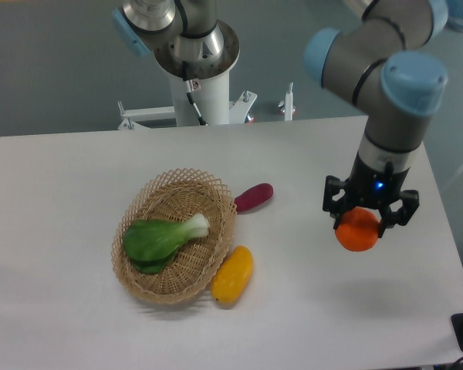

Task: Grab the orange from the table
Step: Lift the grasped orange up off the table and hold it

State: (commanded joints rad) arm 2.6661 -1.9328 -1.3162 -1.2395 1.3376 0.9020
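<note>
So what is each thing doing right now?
gripper: shut on the orange, raised above the table.
orange: held, off the table.
basket: upright on the table, holding the bok choy.
bok choy: lying in the basket.
yellow fruit: lying against the basket's rim.
purple vegetable: lying beside the basket.
</note>
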